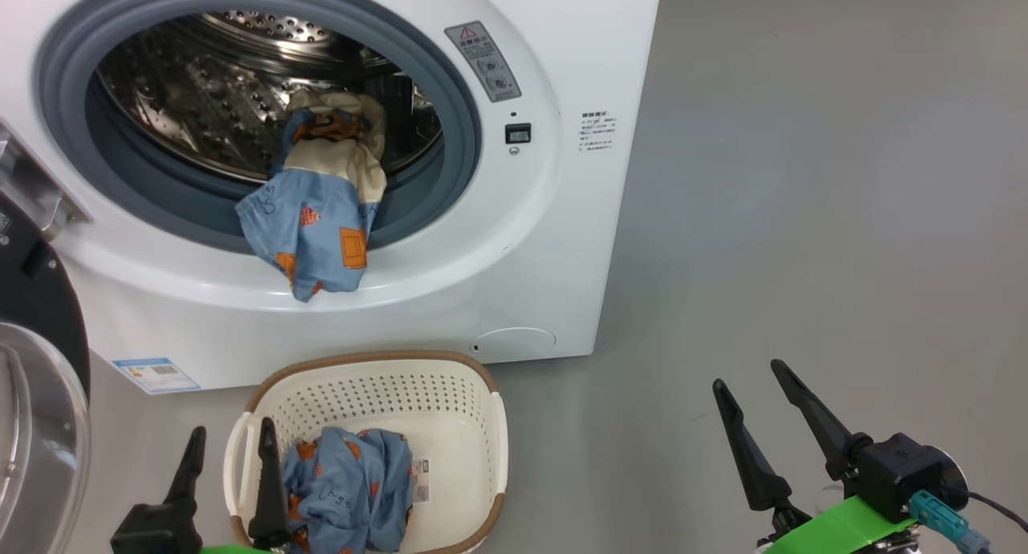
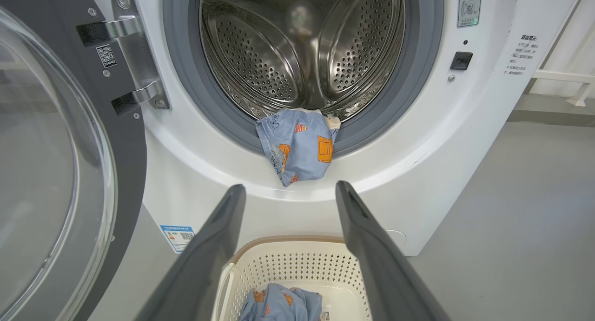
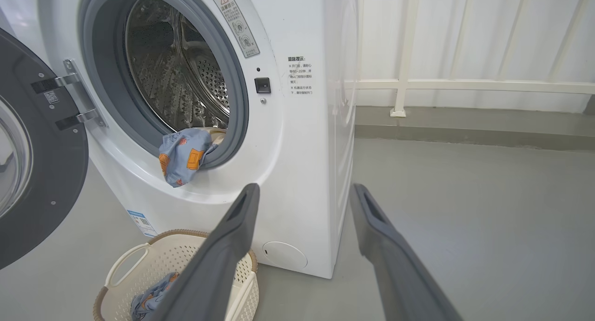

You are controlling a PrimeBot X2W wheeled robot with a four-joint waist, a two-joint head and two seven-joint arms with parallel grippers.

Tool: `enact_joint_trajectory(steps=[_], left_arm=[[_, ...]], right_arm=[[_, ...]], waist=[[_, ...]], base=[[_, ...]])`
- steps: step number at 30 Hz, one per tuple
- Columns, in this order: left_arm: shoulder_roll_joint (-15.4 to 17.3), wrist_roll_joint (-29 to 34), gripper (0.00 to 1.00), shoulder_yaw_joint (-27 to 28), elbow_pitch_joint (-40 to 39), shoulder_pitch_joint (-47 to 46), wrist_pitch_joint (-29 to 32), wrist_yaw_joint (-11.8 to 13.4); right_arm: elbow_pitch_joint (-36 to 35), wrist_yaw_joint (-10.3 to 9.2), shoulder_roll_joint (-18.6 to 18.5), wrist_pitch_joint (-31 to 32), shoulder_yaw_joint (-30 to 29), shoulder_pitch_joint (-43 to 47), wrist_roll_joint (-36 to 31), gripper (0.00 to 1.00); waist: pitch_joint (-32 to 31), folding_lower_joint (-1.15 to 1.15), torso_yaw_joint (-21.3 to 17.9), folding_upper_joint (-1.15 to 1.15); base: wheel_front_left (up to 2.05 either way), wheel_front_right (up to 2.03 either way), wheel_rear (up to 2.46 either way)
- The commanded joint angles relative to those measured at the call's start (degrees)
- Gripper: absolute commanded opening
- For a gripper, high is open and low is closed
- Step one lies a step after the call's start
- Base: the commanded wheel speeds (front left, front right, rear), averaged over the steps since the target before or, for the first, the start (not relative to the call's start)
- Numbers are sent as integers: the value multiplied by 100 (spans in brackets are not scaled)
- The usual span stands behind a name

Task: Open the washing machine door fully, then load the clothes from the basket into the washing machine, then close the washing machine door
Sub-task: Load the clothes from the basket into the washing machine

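Observation:
The white washing machine [image 1: 562, 241] stands with its black round door [image 1: 36, 361] swung open to the left. A light blue garment with orange prints [image 1: 317, 217] hangs out of the drum over the grey gasket, with a cream printed piece [image 1: 353, 128] behind it. The cream basket [image 1: 482, 393] sits on the floor before the machine and holds a crumpled light blue garment [image 1: 349, 490]. My left gripper [image 1: 231, 446] is open at the basket's left rim, above that garment. My right gripper [image 1: 755, 381] is open over bare floor to the right, holding nothing.
Grey floor [image 1: 803, 217] stretches to the right of the machine. A white railing [image 3: 465, 83] runs along the wall behind. The open door's glass bowl [image 2: 46, 172] bulges close on the left of the left wrist view.

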Motion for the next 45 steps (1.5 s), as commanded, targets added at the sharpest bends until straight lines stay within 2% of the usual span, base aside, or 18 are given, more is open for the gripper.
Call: enact_joint_trajectory(steps=[1, 12, 22, 30, 36, 45], left_arm=[[98, -47, 100, 211, -84, -75, -46, -17], [54, -112, 100, 205, 25, -174, -84, -24], [-67, -346, 100, 180, 370, -655, 45, -202], [-248, -510, 100, 138, 1063, -1692, 85, -510], [-269, -664, 100, 187, 1572, -2756, 246, -818], [31, -772, 100, 199, 2191, -4398, 958, -1241]], right_arm=[[-174, 9, -6, 20, 113, -10, -14, 100], [-228, 9, -35, 36, 129, -51, -12, 100], [-304, 9, -103, -11, 229, -288, 61, 100], [-329, 9, -154, -140, 234, -669, 159, 100], [-277, 9, -236, -226, 300, -956, 207, 100], [-152, 9, -301, -335, 555, -1379, 301, 100]], waist=[[14, 0, 4, 0], [122, 0, 63, 0], [604, 0, 114, 0], [1345, 0, 108, 0], [1845, 0, 85, 0], [2322, 0, -61, 0]], base=[[0, 0, 0], [0, 0, 0], [0, 0, 0], [0, 0, 0], [0, 0, 0], [0, 0, 0]])
